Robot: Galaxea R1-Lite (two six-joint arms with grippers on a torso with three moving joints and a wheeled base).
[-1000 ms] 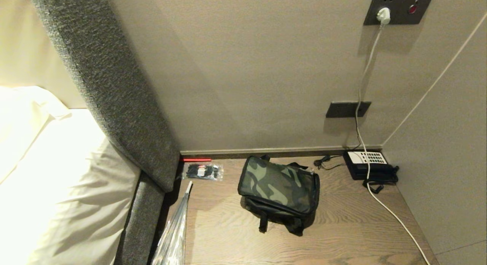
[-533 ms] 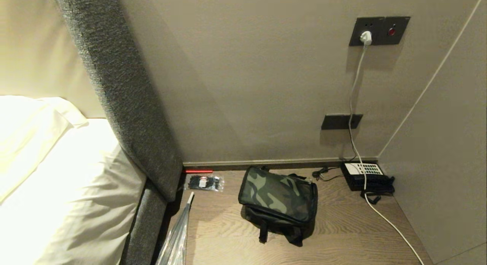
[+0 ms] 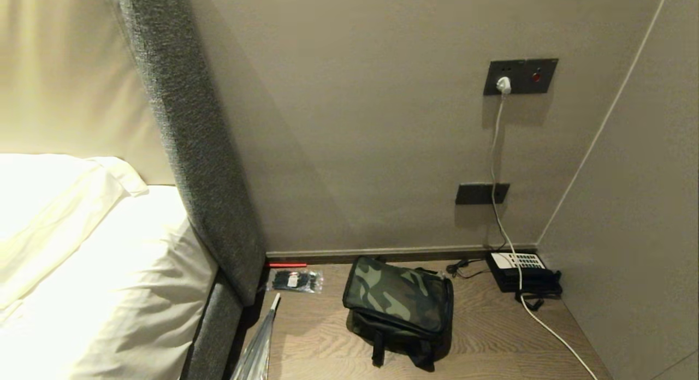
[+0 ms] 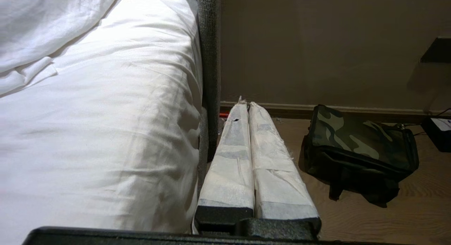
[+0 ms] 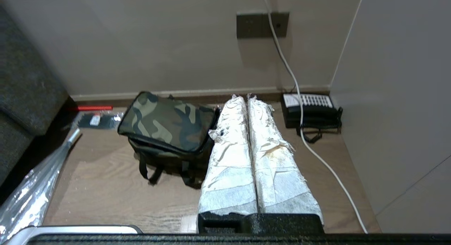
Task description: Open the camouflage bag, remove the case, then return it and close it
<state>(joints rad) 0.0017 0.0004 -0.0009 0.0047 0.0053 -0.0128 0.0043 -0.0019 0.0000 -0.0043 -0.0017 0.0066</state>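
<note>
The camouflage bag (image 3: 397, 309) sits zipped shut on the wooden bedside surface (image 3: 491, 336), lid up, black straps hanging off its near side. It also shows in the left wrist view (image 4: 359, 150) and in the right wrist view (image 5: 167, 127). The case is visible. Neither arm appears in the head view. My left gripper (image 4: 246, 103) is shut and empty, short of the bag by the bed edge. My right gripper (image 5: 245, 97) is shut and empty, on the bag's telephone side.
A black telephone with white keypad (image 3: 519, 271) stands in the right corner, a white cable (image 3: 499, 167) running up to a wall socket (image 3: 520, 76). A small plastic packet (image 3: 295, 280), a red strip (image 3: 285, 265) and a clear wrapped object (image 3: 256, 347) lie left. The bed (image 3: 82, 271) and grey headboard (image 3: 191, 150) border the left.
The head view has tilted upward: the bag, telephone and sockets all sit lower in the picture than a second ago. Nothing on the surface has moved.
</note>
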